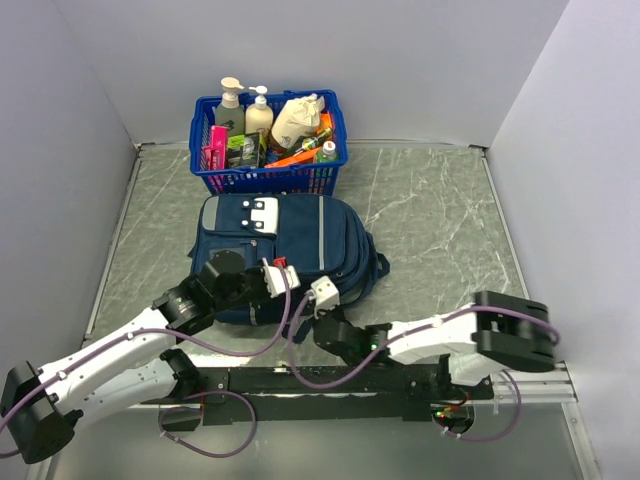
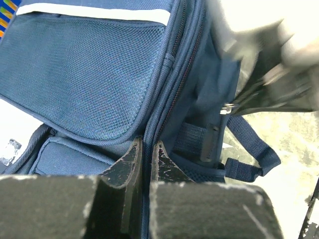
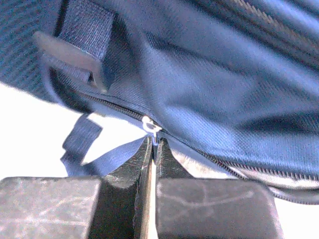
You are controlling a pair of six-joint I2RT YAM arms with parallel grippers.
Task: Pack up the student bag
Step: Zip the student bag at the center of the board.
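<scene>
The student bag (image 1: 300, 240), a navy backpack with white patches and a pale stripe, lies flat in the middle of the table. My left gripper (image 2: 147, 149) is shut on a fold of its blue fabric beside the mesh front pocket (image 2: 94, 74); from above it sits at the bag's near edge (image 1: 280, 278). My right gripper (image 3: 155, 144) is shut on the silver zipper pull (image 3: 151, 125) of a side zip, with a loose strap (image 3: 79, 139) just to its left. In the top view the right gripper (image 1: 322, 295) stands at the bag's near right corner.
A blue plastic mesh basket (image 1: 268, 172) with bottles and other items stands behind the bag at the back of the table. Grey walls close in the left, back and right. Bare marble tabletop (image 1: 440, 230) lies to the bag's right.
</scene>
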